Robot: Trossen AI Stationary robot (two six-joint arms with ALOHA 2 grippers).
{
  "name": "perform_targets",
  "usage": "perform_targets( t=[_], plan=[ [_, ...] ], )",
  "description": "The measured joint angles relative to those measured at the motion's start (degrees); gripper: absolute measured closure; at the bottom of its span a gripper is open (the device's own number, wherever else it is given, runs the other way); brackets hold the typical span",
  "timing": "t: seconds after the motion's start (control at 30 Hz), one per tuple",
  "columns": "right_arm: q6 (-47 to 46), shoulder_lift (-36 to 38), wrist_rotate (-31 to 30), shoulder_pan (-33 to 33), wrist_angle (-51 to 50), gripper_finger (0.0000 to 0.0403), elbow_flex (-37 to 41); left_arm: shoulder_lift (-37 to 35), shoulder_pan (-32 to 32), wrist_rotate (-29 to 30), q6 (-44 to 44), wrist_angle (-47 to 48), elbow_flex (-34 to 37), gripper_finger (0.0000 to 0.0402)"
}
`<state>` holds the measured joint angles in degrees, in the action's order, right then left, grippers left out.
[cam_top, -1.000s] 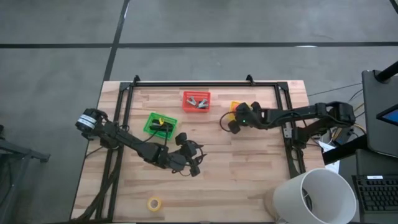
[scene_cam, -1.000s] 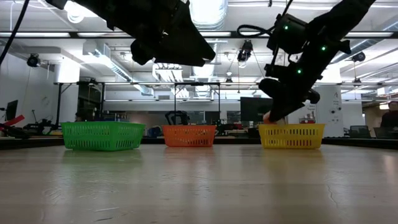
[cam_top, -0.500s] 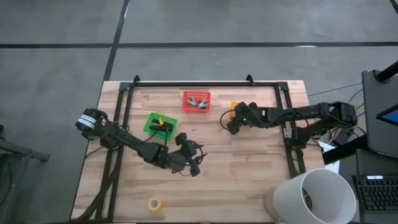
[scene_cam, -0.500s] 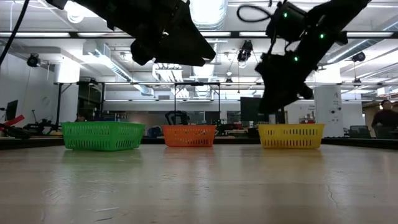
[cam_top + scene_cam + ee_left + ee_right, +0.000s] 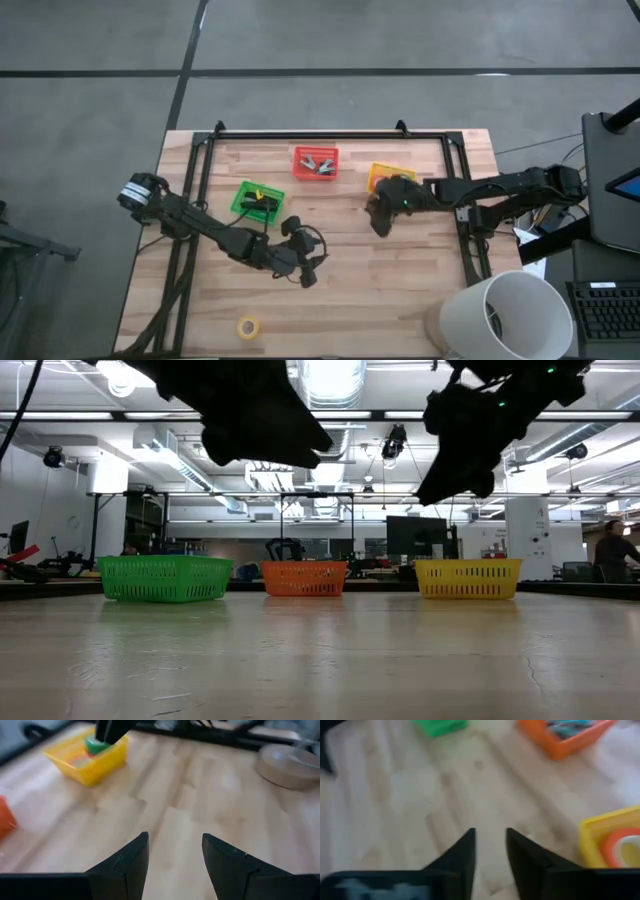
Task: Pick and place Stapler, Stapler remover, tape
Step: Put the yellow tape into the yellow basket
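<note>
Fingers of the right gripper (image 5: 490, 855) stand slightly parted with nothing between them; it hovers over bare wood just beside the yellow basket (image 5: 384, 174), toward 7 o'clock from it. Fingers of the left gripper (image 5: 174, 862) are spread apart and empty too, held above the wooden table (image 5: 400, 290) near its centre.

Three small baskets sit toward the table's far edge: one green basket (image 5: 256, 198) at 10 o'clock from the table's centre, one red-orange basket (image 5: 316, 161) at 12 o'clock, and the yellow one at 1 o'clock.

One black stapler (image 5: 260, 203) lies inside the green basket. The red-orange basket holds some small pale metal pieces, too small to count or name.

Three tape rolls can be counted: one yellow tape roll (image 5: 248, 326) lying flat on the table alone at 7 o'clock, well apart from both grippers; one green tape roll (image 5: 93, 744) and one orange-red tape roll (image 5: 620, 842) inside the yellow basket.

No writing or labels can be read
</note>
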<state>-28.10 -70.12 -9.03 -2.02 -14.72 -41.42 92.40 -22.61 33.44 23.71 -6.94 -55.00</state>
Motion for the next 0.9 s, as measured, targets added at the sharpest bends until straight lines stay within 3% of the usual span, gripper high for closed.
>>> perform_targets(
  t=[0.17, 0.37, 0.57, 0.9],
  plan=[
    [0.28, 0.58, -0.17, 6.98, 0.82, 0.0384, 1.08, -4.05, -0.55, -7.94, 6.17, 10.09, -0.09, 0.0216],
    [2.43, 0.65, -3.09, 15.72, 7.94, 0.0394, 1.86, -8.57, -3.01, -16.87, 13.76, 23.92, -0.09, 0.0216],
    [2.38, 0.69, -4.07, 19.5, 10.63, 0.0394, 2.09, -9.68, -9.78, -24.87, 22.51, 33.28, -0.09, 0.0216],
    [2.82, 0.75, -4.49, 19.67, 10.82, 0.0394, 2.13, -5.89, -23.22, -26.46, 41.27, 37.19, -0.07, 0.0216]
  ],
)
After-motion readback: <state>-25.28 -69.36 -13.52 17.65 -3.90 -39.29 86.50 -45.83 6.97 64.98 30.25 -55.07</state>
